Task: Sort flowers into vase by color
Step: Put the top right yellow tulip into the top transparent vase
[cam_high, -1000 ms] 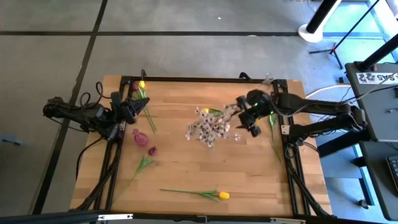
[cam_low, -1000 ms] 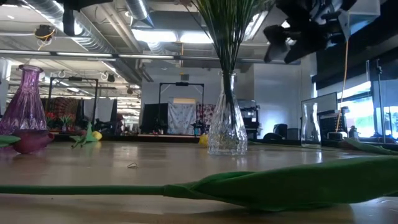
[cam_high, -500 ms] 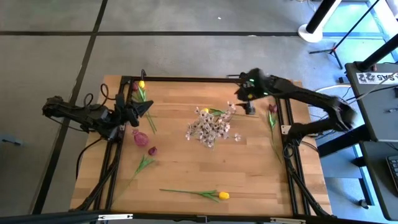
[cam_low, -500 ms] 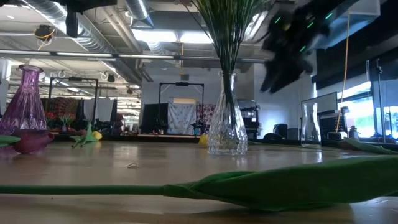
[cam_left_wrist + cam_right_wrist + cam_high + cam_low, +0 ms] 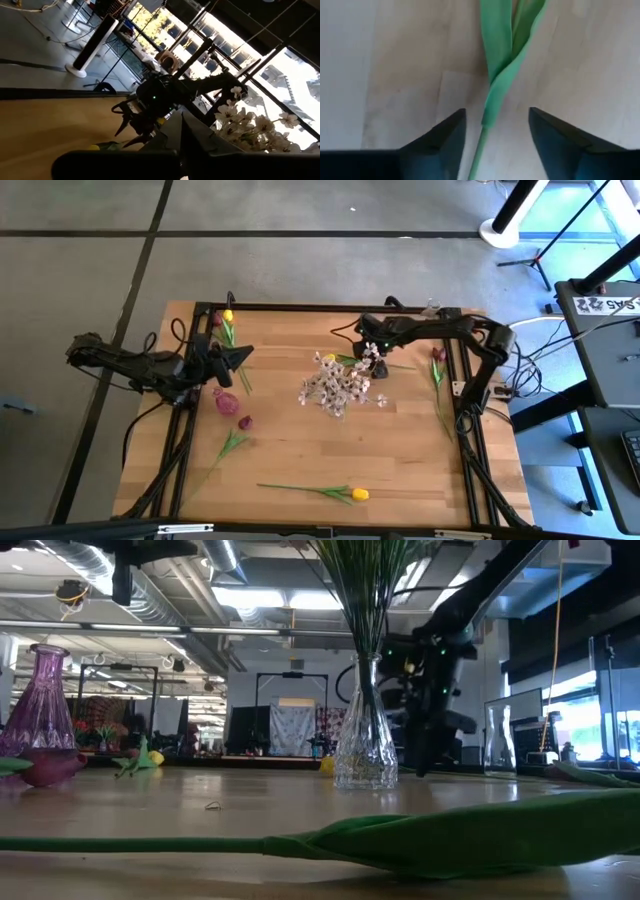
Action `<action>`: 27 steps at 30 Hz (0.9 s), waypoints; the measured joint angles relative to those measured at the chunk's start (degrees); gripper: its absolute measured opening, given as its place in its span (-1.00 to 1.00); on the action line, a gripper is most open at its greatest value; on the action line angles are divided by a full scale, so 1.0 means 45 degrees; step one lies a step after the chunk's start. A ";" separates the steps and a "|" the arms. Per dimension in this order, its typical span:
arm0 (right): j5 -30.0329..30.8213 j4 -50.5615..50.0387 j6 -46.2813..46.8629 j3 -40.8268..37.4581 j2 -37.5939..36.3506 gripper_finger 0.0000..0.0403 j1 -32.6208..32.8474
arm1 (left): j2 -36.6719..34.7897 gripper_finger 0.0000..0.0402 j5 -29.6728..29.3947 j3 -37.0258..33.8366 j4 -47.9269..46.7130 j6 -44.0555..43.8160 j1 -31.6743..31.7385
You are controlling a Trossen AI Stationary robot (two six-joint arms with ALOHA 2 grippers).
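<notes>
High view: a clear vase (image 5: 380, 401) is seen near the middle of the wooden table (image 5: 300, 450), with the spray of pale blossoms (image 5: 335, 387) standing in it. A purple vase (image 5: 226, 401) is seen at the left side, with a dark red tulip (image 5: 245, 422) lying just beside it. A yellow tulip (image 5: 355, 494) lies near the front edge, another yellow tulip (image 5: 228, 316) at the far left corner, and a second dark red tulip (image 5: 436, 355) by the right rail. The right gripper (image 5: 372, 357) is now lowered beside the blossoms, over a third yellow tulip (image 5: 330, 358); half a second ago it was held higher and farther right. The left gripper (image 5: 240, 353) is held near the purple vase, much as before.

Low view: green stems are held in the clear vase (image 5: 366, 730); the purple vase (image 5: 40, 710) is shown with no stems in it. The right arm is now seen low behind the clear vase.

Left wrist view: whether the left fingers are open or closed cannot be told.

Right wrist view: the right fingers (image 5: 437, 142) are spread apart, with a green stem and leaf (image 5: 496, 65) lying on the wood between them, not gripped.
</notes>
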 joint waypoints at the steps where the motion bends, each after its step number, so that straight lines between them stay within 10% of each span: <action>1: -0.0015 0.0124 0.0057 0.0001 0.0091 -0.10 -0.0001 | 0.0002 -1.00 0.0000 0.0004 0.0003 0.0089 0.0000; 9: -0.0143 0.0439 0.1647 0.0063 0.0358 -0.92 -0.0022 | 0.0062 -1.00 -0.0087 0.0004 -0.0046 0.1085 0.0005; 27: 0.3053 0.3630 0.4480 0.0311 -0.7649 -0.96 -0.4414 | -0.1988 -1.00 0.2878 0.0015 -0.1709 0.1853 -0.0005</action>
